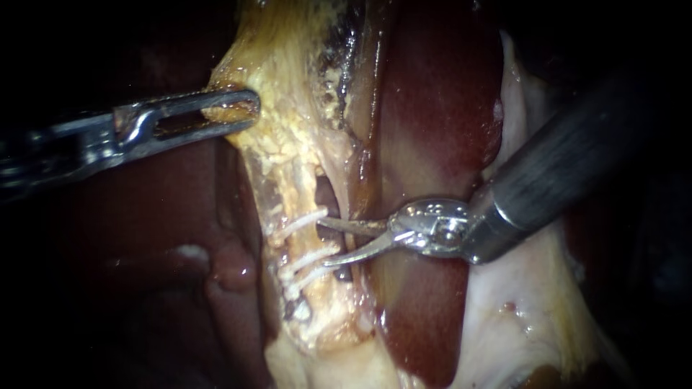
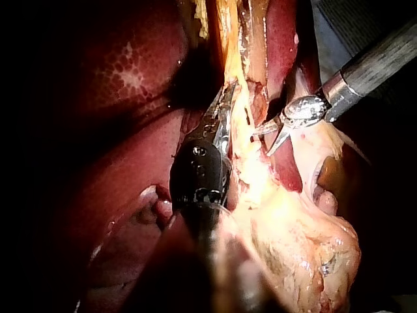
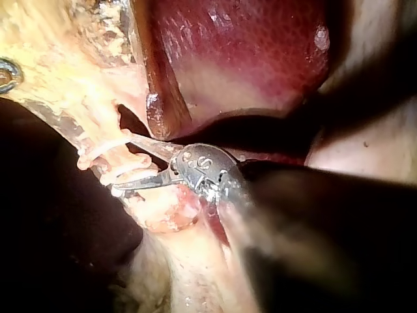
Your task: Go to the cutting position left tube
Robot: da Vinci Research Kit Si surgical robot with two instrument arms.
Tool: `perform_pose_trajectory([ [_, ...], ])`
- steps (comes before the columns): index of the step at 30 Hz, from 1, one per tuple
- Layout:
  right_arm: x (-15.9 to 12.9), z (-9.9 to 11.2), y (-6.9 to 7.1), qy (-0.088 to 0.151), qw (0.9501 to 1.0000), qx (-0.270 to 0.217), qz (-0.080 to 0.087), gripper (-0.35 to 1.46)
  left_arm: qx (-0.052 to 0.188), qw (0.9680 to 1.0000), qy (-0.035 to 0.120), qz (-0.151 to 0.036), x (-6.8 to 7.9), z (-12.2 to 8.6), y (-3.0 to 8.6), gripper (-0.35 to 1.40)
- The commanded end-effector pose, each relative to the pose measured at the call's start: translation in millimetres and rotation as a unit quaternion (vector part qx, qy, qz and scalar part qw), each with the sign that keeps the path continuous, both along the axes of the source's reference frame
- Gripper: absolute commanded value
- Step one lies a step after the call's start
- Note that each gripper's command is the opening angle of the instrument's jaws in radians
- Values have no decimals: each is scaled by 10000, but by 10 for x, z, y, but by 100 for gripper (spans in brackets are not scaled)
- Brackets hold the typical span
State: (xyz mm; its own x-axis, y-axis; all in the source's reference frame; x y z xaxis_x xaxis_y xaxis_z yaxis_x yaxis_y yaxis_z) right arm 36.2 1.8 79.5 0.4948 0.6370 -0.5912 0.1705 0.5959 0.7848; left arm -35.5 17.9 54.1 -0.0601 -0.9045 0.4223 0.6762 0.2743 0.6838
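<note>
The left tube (image 1: 292,184), pale yellow, runs down the middle of the endoscope view and carries three white clips (image 1: 308,255). My right instrument (image 1: 326,243) comes in from the upper right with curved blades open. Their tips lie at the tube's right edge, one near the upper clip (image 1: 299,223) and one by the middle clip. The right wrist view shows the same open blades (image 3: 120,163) against the clipped tube (image 3: 98,140). My left instrument (image 1: 234,112) has its jaws shut on yellow tissue (image 1: 277,108) above the clips, seen also in the left wrist view (image 2: 221,107).
Dark red liver (image 1: 432,94) lies right behind my right instrument's blades and fills the left side (image 1: 144,238). A small dark window (image 1: 328,194) opens beside the tube. Pale whitish tissue (image 1: 519,288) spreads below the right shaft.
</note>
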Motion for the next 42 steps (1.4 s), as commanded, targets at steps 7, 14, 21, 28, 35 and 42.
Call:
perform_pose_trajectory([
  [7, 16, 0, 2, 171, 9997, 127, -148, 144, 3, 10000, -6, 4, -1, -1, 0, -35],
  [14, 21, -1, 4, 531, 9977, 268, -315, 142, 3, 10000, -6, 3, -1, -1, 0, -35],
  [21, 33, -2, 5, 828, 9944, 409, -520, 140, 3, 10000, -3, -3, -3, 0, 0, -35],
  [28, 36, -8, 0, 1033, 9905, 590, -694, 137, 6, 10000, -13, 6, -5, 0, 1, -35],
  [35, 41, -10, -2, 1154, 9879, 673, -785, 135, 5, 10000, -10, 0, -7, 1, 1, -35],
  [42, 50, -10, -1, 1213, 9870, 703, -780, 134, 6, 10000, -8, -3, -9, 1, 1, -35],
])
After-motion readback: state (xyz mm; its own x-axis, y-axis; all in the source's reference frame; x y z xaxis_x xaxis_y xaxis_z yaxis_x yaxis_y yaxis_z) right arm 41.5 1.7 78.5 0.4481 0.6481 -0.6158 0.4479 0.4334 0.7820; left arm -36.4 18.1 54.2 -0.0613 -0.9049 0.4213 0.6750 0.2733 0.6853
